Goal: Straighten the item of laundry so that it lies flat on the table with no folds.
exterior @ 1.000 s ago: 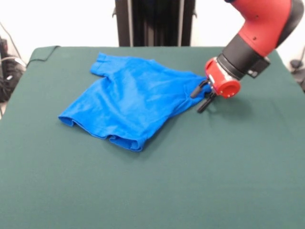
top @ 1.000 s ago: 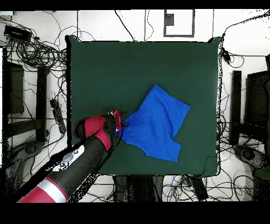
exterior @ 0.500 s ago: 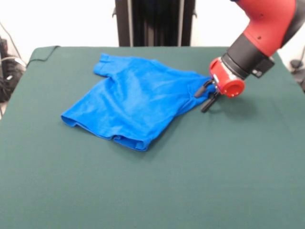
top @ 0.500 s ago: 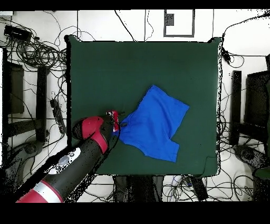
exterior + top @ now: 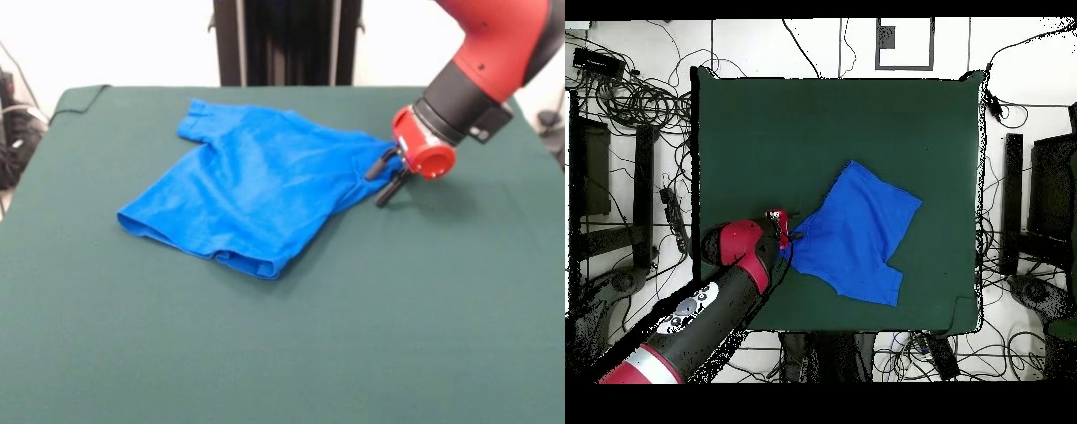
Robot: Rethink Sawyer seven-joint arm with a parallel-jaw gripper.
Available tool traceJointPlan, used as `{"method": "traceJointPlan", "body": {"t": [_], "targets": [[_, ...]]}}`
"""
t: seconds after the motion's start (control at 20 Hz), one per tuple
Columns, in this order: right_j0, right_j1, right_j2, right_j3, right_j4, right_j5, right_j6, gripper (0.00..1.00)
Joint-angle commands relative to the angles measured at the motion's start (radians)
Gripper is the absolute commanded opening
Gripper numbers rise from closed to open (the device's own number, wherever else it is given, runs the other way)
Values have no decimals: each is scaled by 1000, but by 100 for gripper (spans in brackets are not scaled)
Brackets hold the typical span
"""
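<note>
**Shirt gripped at one corner, folds remaining**

The shirt (image 5: 252, 194) lies on the table (image 5: 291, 353), in the front view a little above and left of centre. It is not flat. The hem edge toward 7 o'clock shows a doubled-over lip, and the body appears to lie in two layers. One sleeve points toward 11 o'clock.

The gripper (image 5: 386, 179) sits at the shirt's 3 o'clock corner, low over the cloth top. Its two black fingers (image 5: 378, 164) reach into the fabric's edge and look clamped on that corner. I judge the jaws closed on the shirt, though the contact itself is small and partly masked by blue cloth, so this is probable rather than certain.

The governing relation: the whole garment lies to the 9 o'clock side of the jaws in the front view, with its long axis running roughly from the held corner toward the far hem corner at 8 o'clock. In the overhead view the same holds in mirror, the gripper (image 5: 779, 229) at the shirt's (image 5: 855, 245) 9 o'clock tip and the cloth trailing off toward 3 o'clock.

Assessment: a pull directed away from the bulk, along that axis, would tension the fabric. Any drag back across the shirt would likely add folds. The task is part done at best. The doubled hem needs separate attention.
</note>
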Motion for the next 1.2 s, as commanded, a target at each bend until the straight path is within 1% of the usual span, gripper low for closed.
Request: {"method": "traceJointPlan", "body": {"t": [0.05, 0.25, 0.35, 0.4, 0.55, 0.65, 0.75, 0.95, 1.0, 1.05, 1.1, 1.2], "targets": [[76, 63, 303, -49, 163, 22, 300, 100], [53, 30, 362, -10, 189, -58, 262, 100], [48, 18, 377, 1, 195, -66, 250, 100], [59, 24, 360, -8, 197, -35, 263, 100], [69, 23, 355, -10, 205, -8, 271, 100], [82, 31, 337, -26, 211, 36, 295, 100], [98, 46, 313, -49, 216, 83, 328, 100], [138, 103, 226, -126, 207, 215, 419, 100], [153, 133, 180, -160, 192, 269, 443, 100], [162, 150, 153, -176, 185, 291, 447, 100], [180, 189, 89, -213, 155, 359, 452, 100], [190, 209, 56, -219, 145, 377, 445, 100]]}}
